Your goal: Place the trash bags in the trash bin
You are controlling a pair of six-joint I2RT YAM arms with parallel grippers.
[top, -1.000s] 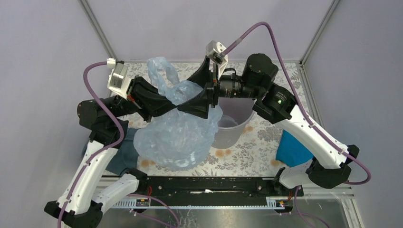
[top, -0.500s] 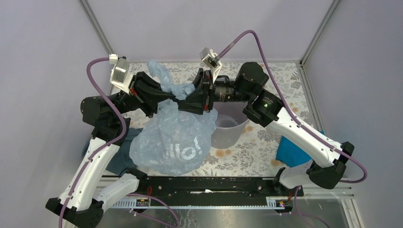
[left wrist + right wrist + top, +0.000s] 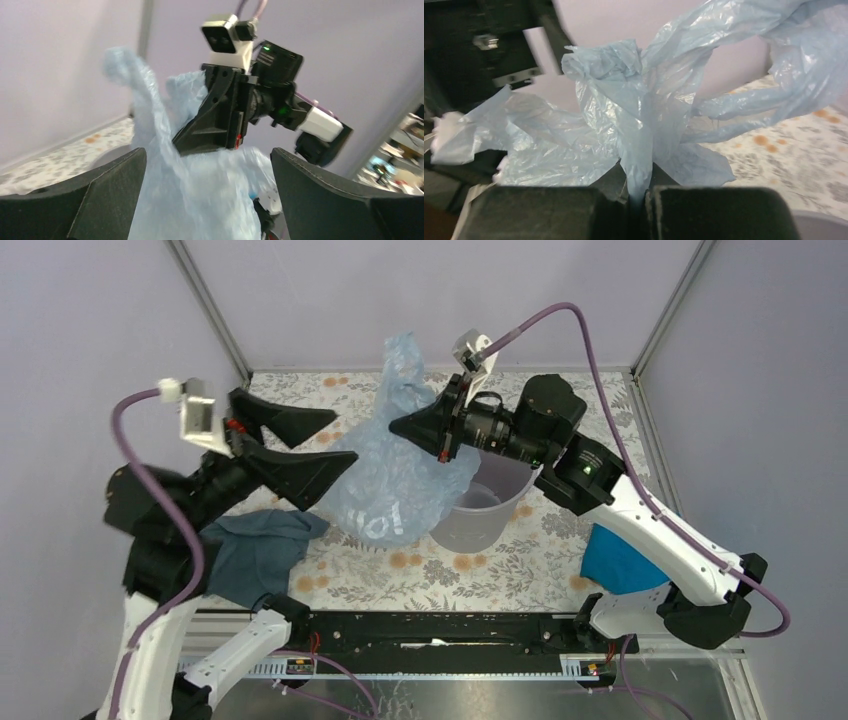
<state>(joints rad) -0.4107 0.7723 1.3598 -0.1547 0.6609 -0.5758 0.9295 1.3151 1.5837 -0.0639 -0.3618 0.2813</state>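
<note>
The trash bag (image 3: 390,485), thin pale-blue crinkled film, hangs from my right gripper (image 3: 394,426), which is shut on a bunched fold of it (image 3: 640,165). The bag droops over the left side of the light-grey trash bin (image 3: 487,517) and the table beside it. A handle loop sticks up above the grip. My left gripper (image 3: 345,434) stands wide open just left of the bag, holding nothing. In the left wrist view the bag (image 3: 200,195) shows between the spread fingers (image 3: 75,200), with the right gripper above it.
A dark teal-grey cloth (image 3: 255,550) lies on the flowered table (image 3: 520,570) near the left arm. A bright blue cloth (image 3: 618,555) lies at the right, partly under the right arm. Enclosure walls stand close on three sides.
The left gripper let go of the bag, opened wide and drew back to the left. The right gripper shut on the bag's top and moved it right, towards the bin.
</note>
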